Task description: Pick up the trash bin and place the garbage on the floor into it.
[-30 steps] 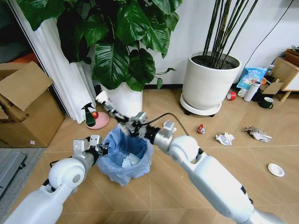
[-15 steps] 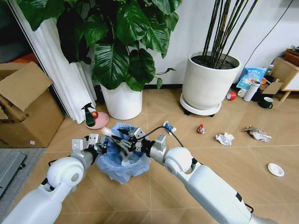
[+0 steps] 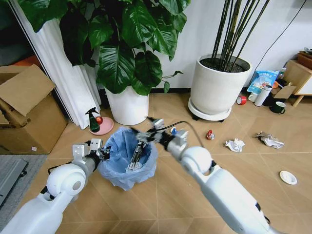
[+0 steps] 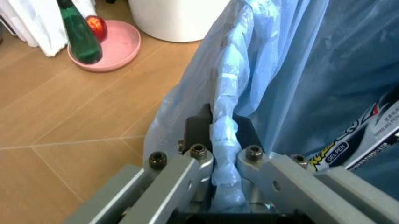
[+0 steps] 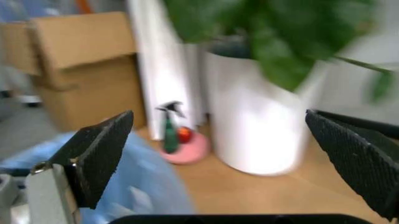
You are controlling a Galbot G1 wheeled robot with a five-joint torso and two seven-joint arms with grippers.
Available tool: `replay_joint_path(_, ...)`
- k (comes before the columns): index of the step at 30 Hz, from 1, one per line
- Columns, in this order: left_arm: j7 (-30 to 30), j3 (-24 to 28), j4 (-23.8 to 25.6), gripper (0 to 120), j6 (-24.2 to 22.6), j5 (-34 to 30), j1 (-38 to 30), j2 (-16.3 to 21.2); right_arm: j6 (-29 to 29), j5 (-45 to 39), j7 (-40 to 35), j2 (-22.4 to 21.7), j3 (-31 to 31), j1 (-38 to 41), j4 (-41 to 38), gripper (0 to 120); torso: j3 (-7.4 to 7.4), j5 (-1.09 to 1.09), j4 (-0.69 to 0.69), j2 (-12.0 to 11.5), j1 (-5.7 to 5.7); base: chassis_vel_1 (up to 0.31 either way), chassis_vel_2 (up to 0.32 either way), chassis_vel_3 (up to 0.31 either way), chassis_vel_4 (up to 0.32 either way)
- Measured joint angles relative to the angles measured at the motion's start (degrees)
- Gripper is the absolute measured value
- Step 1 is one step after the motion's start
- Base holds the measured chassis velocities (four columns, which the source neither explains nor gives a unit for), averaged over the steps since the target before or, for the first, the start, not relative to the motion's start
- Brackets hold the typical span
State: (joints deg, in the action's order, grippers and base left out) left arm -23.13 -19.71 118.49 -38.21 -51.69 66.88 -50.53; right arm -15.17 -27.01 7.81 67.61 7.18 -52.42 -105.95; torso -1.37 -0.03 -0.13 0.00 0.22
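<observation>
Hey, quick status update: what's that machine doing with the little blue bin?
Left tool shut on rim of small round bin lined with light-blue plastic bag. Right tool open, empty, above the bin. Crumpled white paper wad on floor.

The trash bin (image 3: 127, 158) is showing a thin, crinkly, translucent light-blue plastic liner, bunching into a wrinkled rope where the left gripper (image 4: 225, 154) is pinching it between brushed grey metal plates with black bolts. The right gripper's fingers (image 5: 103, 149) are looking matt black and finely textured. The floor (image 3: 175, 204) is appearing as smooth wood-look tile, and the plant pot (image 3: 128, 105) is gleaming glossy white.
</observation>
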Motion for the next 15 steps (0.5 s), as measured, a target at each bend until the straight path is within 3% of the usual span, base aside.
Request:
replay_joint_path(9, -0.01, -0.12, 1.5, 0, 0.31, 0.99, 1.24, -0.48, 0.77, 7.65, -0.27, -0.16, 13.93, -12.56, -1.66, 100, 0.0, 0.01, -0.01, 0.0, 0.0, 0.0, 0.0, 0.0, 0.0)
replay_joint_path(15, -0.02, -0.14, 2.05, 0, 0.41, 1.03, 1.31, 0.66, 0.17, 10.79, -2.62, 0.51, 17.28, -19.68, -2.66, 100, 0.0, 0.01, -0.02, 0.0, 0.0, 0.0, 0.0, 0.0, 0.0)
